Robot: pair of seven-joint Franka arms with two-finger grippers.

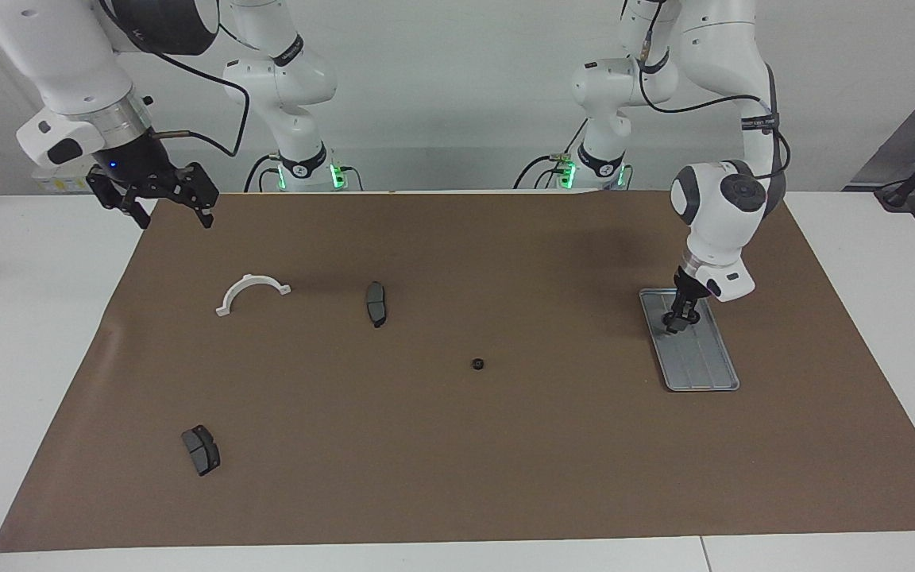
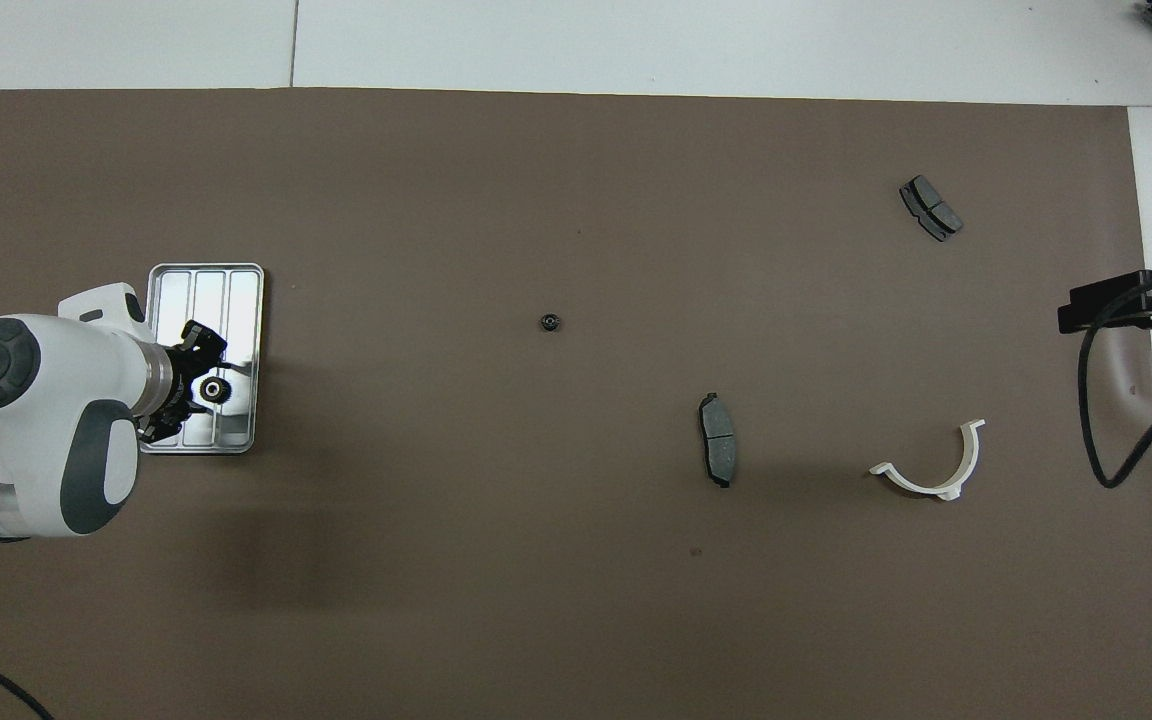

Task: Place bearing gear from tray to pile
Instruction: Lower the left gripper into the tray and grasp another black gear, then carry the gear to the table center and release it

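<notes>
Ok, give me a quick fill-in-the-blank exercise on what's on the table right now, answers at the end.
1. The left end effector is down over the silver ____, at a black gear.
2. A second small black gear lies alone on the brown ____.
3. The white part near the right end effector is shaped like a half ____.
4. The number of dark brake pads on the mat is ____.

Missing words: tray; mat; ring; two
</notes>
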